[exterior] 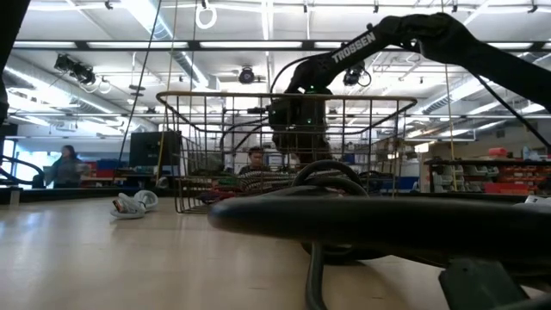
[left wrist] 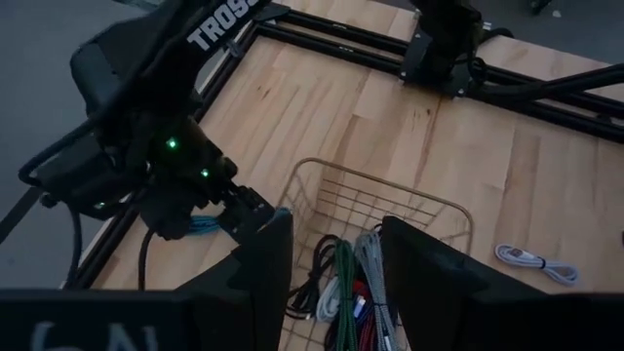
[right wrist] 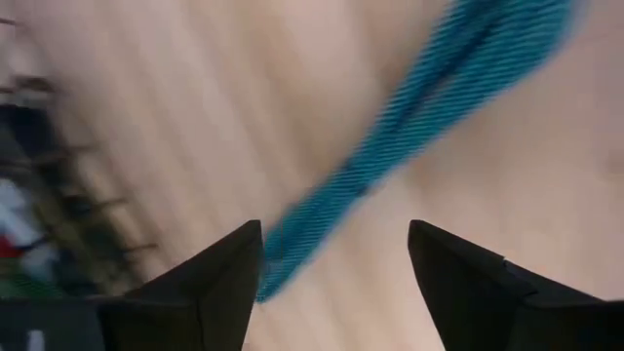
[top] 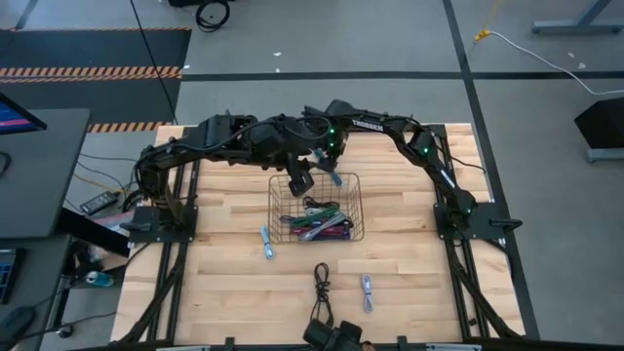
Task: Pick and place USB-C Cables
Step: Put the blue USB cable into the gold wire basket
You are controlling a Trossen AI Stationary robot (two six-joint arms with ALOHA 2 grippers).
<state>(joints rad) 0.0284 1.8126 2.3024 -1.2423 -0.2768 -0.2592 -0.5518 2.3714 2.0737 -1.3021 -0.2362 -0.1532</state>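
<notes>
Fingers of the right gripper gape around a teal cable on the counter just behind the basket, several cables inside, three more on the counter; left gripper open, empty.

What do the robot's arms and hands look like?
Both arms are dark, nearly black, made of chunky jointed pieces. The left arm carries bundles of black cable. The right arm has white TROSSEN lettering and small glowing green lights. Each hand ends in two flat, dark, wedge-shaped fingers, like the right hand shows.
</notes>
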